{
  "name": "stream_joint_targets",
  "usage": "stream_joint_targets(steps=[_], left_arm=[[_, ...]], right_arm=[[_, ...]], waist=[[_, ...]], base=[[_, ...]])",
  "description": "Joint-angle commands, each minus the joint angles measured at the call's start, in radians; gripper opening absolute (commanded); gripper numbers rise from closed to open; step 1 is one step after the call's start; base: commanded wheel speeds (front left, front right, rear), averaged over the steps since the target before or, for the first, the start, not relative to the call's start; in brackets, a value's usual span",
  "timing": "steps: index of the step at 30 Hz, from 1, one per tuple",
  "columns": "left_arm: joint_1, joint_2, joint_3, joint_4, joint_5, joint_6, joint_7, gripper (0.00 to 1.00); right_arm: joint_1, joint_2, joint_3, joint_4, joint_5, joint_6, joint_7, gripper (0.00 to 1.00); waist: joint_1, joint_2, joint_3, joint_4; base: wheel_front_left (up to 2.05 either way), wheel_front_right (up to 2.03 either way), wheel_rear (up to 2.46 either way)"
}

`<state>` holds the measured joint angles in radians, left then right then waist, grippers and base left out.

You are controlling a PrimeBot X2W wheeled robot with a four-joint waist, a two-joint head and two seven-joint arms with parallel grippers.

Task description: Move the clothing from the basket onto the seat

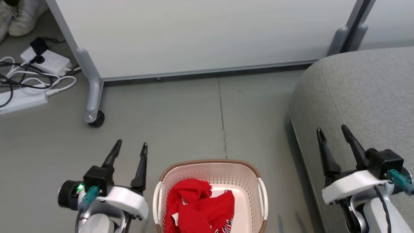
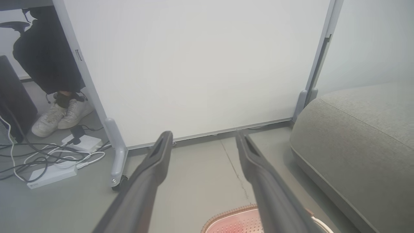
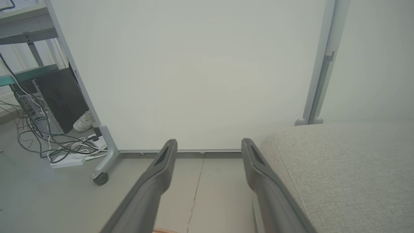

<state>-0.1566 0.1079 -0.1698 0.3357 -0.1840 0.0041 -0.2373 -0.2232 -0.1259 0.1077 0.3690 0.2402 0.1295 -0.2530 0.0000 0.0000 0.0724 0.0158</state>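
Clothing (image 1: 200, 207): red heap, all inside basket (image 1: 212, 163); seat (image 1: 365, 94) bare, nothing transferred. Left hand (image 1: 131, 147) and right hand (image 1: 333, 131): fingers spread, empty, flanking basket.

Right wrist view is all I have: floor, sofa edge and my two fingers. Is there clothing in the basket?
Observer: Yes. The head view shows red clothing bunched in the left part of the basket.
Operator: Where is the basket relative to my right gripper?
Observer: It stands on the floor to the left of the right gripper, between the two grippers and apart from the sofa.
Operator: Is the left gripper free?
Observer: Yes. The left gripper is open and empty, above the floor to the left of the basket.
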Motion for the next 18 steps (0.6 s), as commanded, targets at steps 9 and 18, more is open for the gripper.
stream_joint_targets(steps=[9,18], left_arm=[[-0.135,-0.029,-0.138,0.129,0.038,-0.070,0.042,1.00],[-0.262,-0.039,-0.280,0.320,0.073,-0.118,0.084,1.00]], right_arm=[[-0.078,0.022,0.004,-0.084,-0.024,0.002,-0.003,1.00],[-0.146,0.050,0.011,-0.148,-0.037,0.002,-0.005,1.00]], waist=[[0.0000,0.0000,0.193,-0.066],[0.0000,0.0000,0.373,-0.130]], base=[[0.00,0.00,0.00],[0.00,0.00,0.00]])
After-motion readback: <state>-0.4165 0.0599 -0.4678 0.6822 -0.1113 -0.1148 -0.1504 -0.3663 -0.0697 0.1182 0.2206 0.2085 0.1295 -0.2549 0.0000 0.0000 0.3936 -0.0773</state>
